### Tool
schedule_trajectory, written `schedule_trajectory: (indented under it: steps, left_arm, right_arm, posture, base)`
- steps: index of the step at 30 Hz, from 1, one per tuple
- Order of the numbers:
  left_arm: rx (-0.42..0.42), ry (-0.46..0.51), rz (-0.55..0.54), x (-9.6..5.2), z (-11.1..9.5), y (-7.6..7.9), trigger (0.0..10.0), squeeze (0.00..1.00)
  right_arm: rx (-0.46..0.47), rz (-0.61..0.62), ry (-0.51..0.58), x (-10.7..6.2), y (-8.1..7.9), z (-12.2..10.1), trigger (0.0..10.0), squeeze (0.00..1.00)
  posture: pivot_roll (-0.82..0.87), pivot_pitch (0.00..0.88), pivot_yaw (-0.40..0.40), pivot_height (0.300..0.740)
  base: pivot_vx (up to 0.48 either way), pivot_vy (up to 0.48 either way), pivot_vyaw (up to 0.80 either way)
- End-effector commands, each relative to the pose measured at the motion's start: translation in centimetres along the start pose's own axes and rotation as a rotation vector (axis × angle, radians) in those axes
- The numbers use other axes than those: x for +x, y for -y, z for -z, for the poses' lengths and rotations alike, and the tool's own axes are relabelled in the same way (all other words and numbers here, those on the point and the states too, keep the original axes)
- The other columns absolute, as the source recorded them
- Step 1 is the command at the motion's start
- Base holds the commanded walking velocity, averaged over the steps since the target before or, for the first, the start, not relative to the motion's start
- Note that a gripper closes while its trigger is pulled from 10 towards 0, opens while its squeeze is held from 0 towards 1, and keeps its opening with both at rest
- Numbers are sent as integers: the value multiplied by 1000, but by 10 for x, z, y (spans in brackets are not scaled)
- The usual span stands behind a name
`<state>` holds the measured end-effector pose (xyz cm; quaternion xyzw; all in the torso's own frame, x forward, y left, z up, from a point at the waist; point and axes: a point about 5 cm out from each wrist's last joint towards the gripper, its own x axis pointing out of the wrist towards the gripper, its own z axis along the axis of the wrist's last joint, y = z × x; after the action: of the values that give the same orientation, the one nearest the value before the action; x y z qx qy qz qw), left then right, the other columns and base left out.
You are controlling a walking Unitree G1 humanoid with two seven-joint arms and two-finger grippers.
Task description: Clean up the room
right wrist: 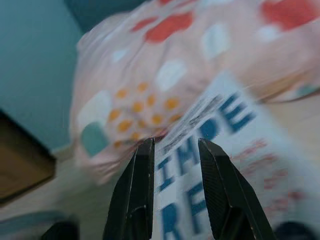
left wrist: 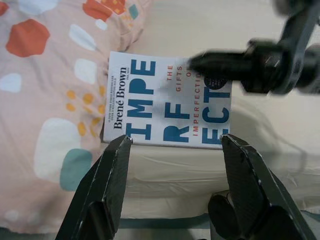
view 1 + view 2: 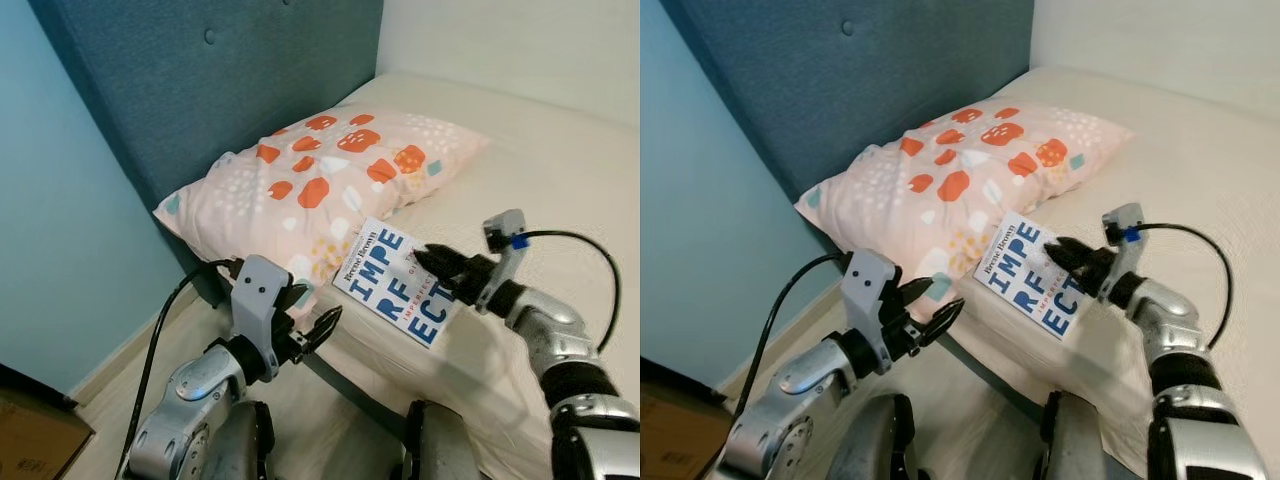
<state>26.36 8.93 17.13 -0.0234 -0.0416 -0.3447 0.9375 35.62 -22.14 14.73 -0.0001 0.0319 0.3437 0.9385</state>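
Where book (image 3: 397,281) lies, right gripper (image 3: 428,262) outstretched

Bright, even light; blurred right-wrist view

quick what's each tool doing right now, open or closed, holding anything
Left tool: open, holding nothing, near the bed edge facing the book.
Right tool: fingers slightly apart over the book, not gripping it.

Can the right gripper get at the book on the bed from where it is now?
Probably yes. The right gripper is already over the book, which lies flat near the bed's edge beside the pillow. Its fingers are slightly apart, nothing sits between them and the cover.
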Motion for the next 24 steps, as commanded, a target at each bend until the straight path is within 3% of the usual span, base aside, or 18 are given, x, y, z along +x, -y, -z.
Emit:
schedule_trajectory:
  steps: [1,7,12,24]
  left_arm:
    - [-27,-44,-5,-6,10,-1,10000,0]
    - [-32,-54,10,-5,12,1,10000,0]
    - [-33,-52,13,-5,11,2,10000,0]
    - [-37,-38,62,-4,9,8,10000,0]
  right_arm:
    - [-2,-42,-143,8,-20,33,10000,0]
    - [44,-4,-322,6,-30,70,10000,0]
    - [25,38,-375,-1,-25,74,10000,0]
    - [-26,133,-362,-4,-11,63,10000,0]
  posture:
    - [172,288,48,567]
    - [176,293,52,567]
    - [175,296,49,567]
    - [170,296,44,567]
  base:
    - [0,0,0]
    - [0,0,0]
    - [0,0,0]
    - [0,0,0]
